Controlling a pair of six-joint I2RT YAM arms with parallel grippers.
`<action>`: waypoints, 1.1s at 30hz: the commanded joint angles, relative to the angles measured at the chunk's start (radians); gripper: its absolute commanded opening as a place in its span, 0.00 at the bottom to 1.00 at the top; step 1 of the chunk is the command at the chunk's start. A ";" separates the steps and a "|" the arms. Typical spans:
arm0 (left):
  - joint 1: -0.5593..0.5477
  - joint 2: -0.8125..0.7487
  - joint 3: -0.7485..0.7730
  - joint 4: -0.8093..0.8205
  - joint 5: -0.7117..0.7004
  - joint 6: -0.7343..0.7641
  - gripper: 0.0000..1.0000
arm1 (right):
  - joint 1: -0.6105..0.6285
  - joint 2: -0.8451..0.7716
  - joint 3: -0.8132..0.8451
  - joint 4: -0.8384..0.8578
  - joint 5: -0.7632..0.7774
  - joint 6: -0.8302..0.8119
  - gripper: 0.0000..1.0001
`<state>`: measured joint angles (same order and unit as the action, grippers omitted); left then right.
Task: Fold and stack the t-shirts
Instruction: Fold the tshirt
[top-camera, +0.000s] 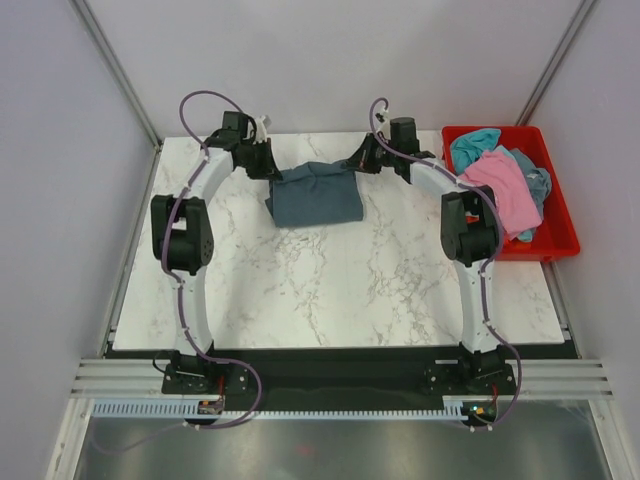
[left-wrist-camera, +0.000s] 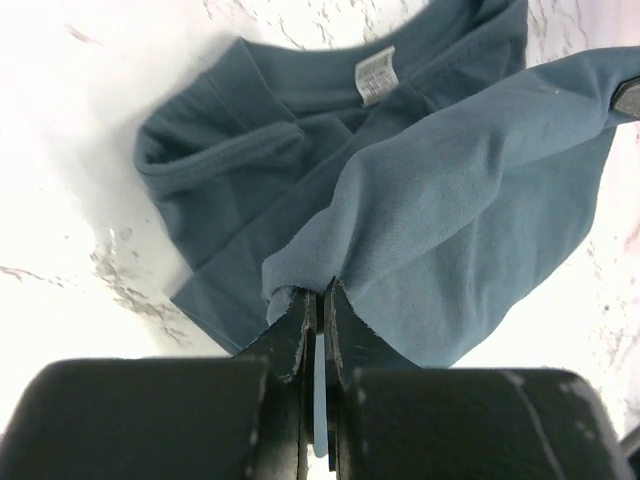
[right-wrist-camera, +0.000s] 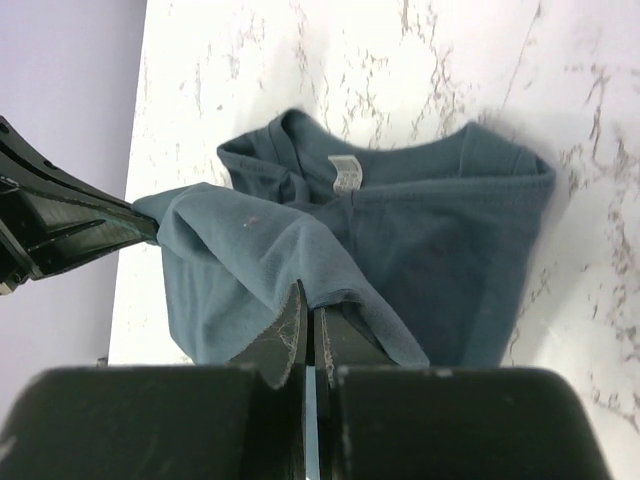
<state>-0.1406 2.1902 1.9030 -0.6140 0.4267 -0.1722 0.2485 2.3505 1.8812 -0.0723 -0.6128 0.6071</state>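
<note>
Top view: the dark slate-blue cloth t-shirt (top-camera: 318, 195) is laid far-centre on the white marble table (top-camera: 330, 290), 1 edge raised, judged for folding over. Left wrist: the left gripper (left-wrist-camera: 318, 292) is clamped on that edge. Right wrist: the right gripper (right-wrist-camera: 305, 300) likewise.

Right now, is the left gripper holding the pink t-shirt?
No, the left gripper is shut on the slate-blue t-shirt; the pink t-shirt lies in the red bin.
</note>
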 joint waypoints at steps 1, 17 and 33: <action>0.001 0.020 0.067 0.051 -0.069 0.036 0.02 | 0.000 0.038 0.081 0.065 0.024 0.013 0.00; -0.008 0.025 0.229 0.091 -0.158 -0.007 0.84 | 0.018 0.006 0.182 0.114 0.010 -0.069 0.98; 0.048 -0.230 -0.238 0.003 0.064 -0.089 0.91 | 0.029 -0.137 -0.097 0.077 -0.082 0.016 0.98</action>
<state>-0.1181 1.9953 1.7184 -0.5823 0.4274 -0.2146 0.2714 2.2036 1.8408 0.0185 -0.6498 0.5907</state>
